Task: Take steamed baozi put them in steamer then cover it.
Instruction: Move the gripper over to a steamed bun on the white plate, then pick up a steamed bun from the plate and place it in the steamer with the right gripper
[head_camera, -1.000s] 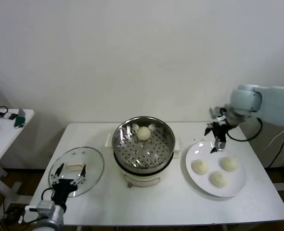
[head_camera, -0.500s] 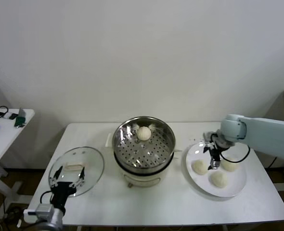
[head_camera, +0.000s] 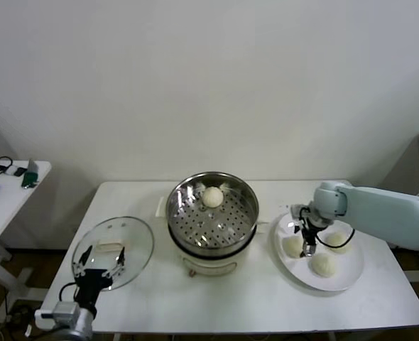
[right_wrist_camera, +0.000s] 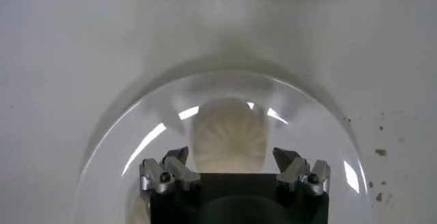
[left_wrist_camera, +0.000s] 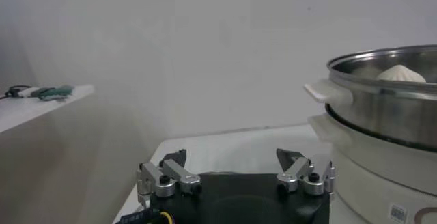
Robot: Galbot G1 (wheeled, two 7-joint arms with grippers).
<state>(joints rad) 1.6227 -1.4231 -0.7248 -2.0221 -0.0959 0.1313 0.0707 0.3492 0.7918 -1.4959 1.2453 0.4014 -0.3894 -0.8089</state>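
steamed baozi lie in two places: one bun [head_camera: 211, 197] sits on the perforated tray at the back of the steamer [head_camera: 212, 214] in the middle of the white table [head_camera: 252, 298]; three more [head_camera: 324, 264] rest on the white plate [head_camera: 344, 280] to the steamer's right; the right gripper [head_camera: 307, 246] is lowered over the plate's left bun [right_wrist_camera: 229, 136], its fingers [right_wrist_camera: 174, 167] spread on either side of that bun without visibly pressing it; the cover [head_camera: 133, 245] lies flat on the table left of the steamer, handle up; the left gripper [head_camera: 99, 266] is held above the table by the cover's near edge, its fingers [left_wrist_camera: 171, 171] wide apart and holding nothing.
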